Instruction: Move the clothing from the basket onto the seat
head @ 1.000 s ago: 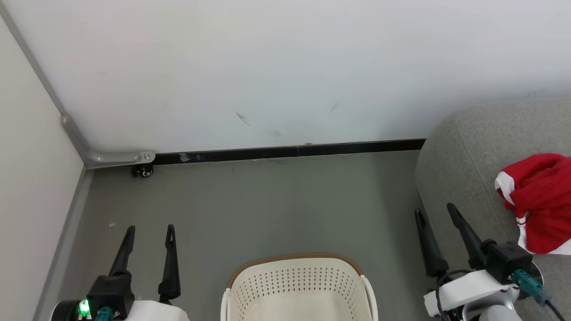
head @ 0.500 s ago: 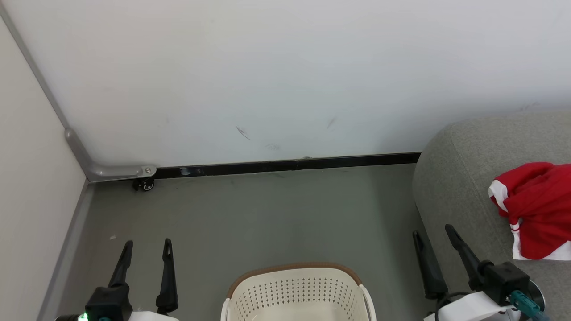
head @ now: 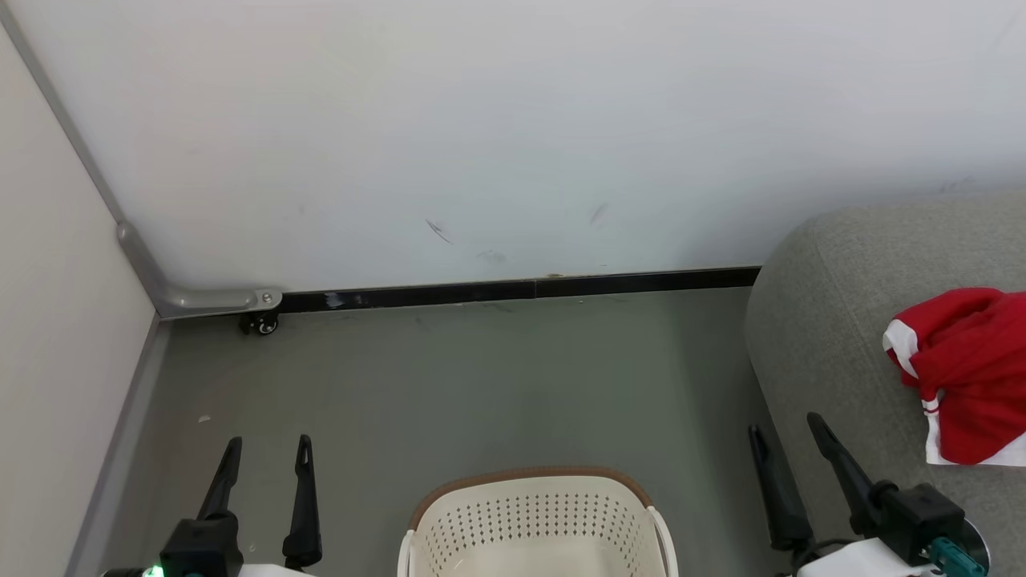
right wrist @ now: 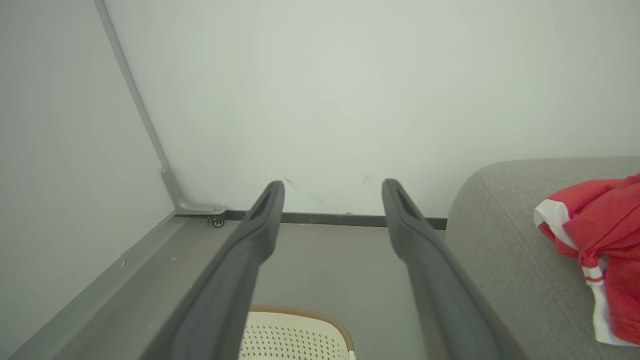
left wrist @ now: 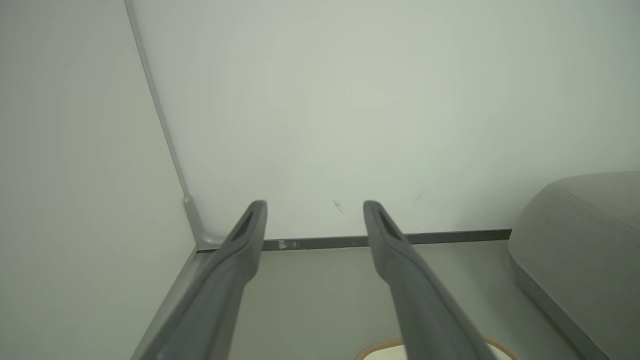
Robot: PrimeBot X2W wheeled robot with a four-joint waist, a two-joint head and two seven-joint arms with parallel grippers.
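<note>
My left hand (head: 269, 441) hangs over the floor (head: 481, 385) to the left of the basket (head: 525, 474), its two fingers spread well apart with nothing between them. My right hand (head: 784, 423) is just as wide open and just as empty, poised at the near corner of the seat (head: 834, 320), on the basket's other side.

The clothing (head: 970, 373) I can see is a red bundle with white panels and thin white trim. It lies crumpled on the seat cushion, off to my right and apart from my right hand. What shows of the basket's perforated wall and bottom looks bare. Its near part runs off the lower edge of the head view, though, so I cannot tell whether another garment lies in there.

I judge this fabric to be light, soft and limp. It will not hold a shape, and it will drape and trail below whatever point I pinch. If I reach for more of it, I would close on a raised fold or a bunched ridge, taking several layers at once. A flat single layer or the thin trim might slide out of my fingers. I would also lift high enough for the hanging tail to clear the basket's brown rim, since loose cloth could snag there.
</note>
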